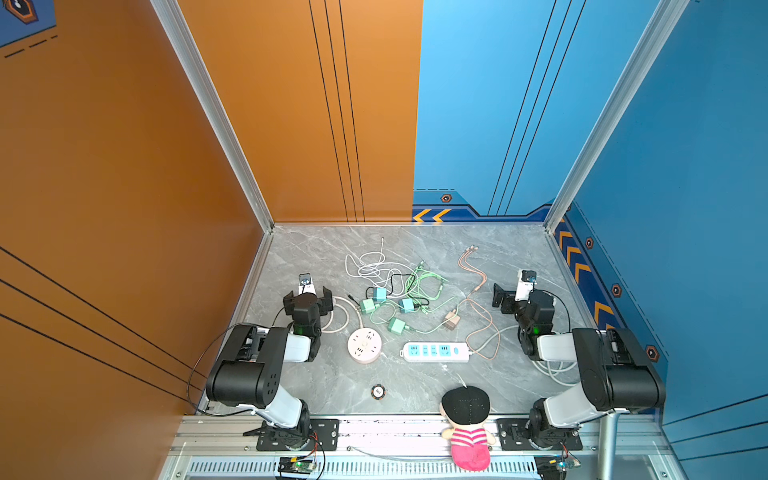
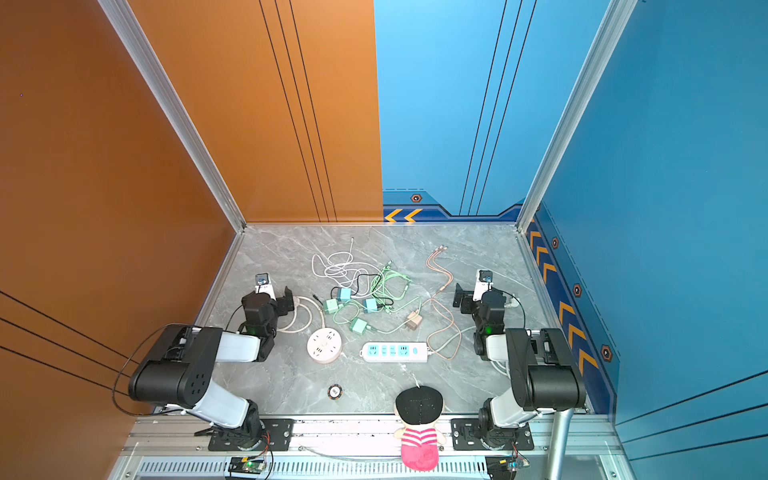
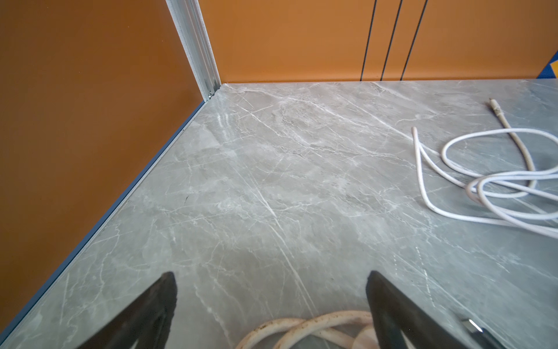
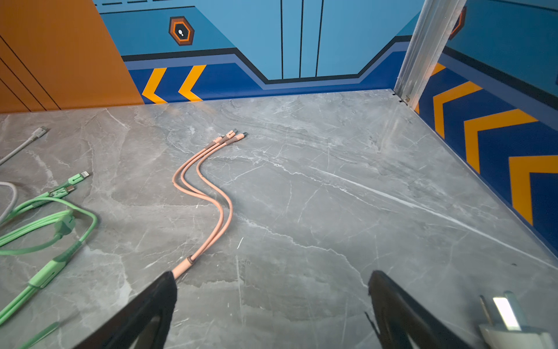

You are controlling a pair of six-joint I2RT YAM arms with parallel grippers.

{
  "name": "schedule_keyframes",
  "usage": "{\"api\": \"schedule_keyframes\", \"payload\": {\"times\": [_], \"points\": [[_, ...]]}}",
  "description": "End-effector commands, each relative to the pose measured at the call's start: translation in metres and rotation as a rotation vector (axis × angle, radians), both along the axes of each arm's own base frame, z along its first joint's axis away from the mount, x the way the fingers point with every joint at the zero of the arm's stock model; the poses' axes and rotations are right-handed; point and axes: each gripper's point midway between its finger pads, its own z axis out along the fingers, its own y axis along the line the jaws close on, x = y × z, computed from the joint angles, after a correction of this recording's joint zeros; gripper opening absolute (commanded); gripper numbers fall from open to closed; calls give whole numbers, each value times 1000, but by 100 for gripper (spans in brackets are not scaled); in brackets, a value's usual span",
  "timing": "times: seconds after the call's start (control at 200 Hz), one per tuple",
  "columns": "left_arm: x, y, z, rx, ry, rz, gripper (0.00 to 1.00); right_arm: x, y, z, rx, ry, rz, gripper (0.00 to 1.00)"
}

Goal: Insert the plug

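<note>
Centre frame in both top views, I see the charger plugs (image 1: 397, 325) lying loose just above the white power strip (image 1: 434, 351): two teal, two green and one beige cube, cables trailing. My left gripper (image 3: 271, 281) and right gripper (image 4: 271, 281) stand spread wide, empty.

Grey marble tabletop (image 1: 498, 257), white power strip (image 1: 434, 351) near the front, round pink socket (image 1: 364, 345) beside it, green and teal adapters (image 1: 397, 325) amid tangled cables (image 1: 420, 282), pink adapter (image 1: 452, 321), white cable (image 1: 365, 266), small disc (image 1: 377, 391)
</note>
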Motion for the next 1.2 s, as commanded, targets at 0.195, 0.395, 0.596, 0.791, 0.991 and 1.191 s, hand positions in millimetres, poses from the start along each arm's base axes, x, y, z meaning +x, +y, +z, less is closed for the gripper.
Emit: {"api": "schedule_keyframes", "payload": {"times": [0.195,0.395,0.596,0.791,0.991,1.191], "points": [[1,2,12,10,-35,30,98,1,-8,44,1,22,-54,100],[2,-6,25,53,-20,11,98,8,1,90,-62,-16,-42,100],[10,-9,57,50,26,15,98,14,35,109,-124,-22,31,100],[8,-39,100,96,-59,28,98,16,65,125,-174,-19,76,100],[10,-79,118,138,110,-24,98,13,94,132,-154,-6,151,100],[7,-121,142,151,68,-106,98,13,125,129,-143,63,239,100]]}}
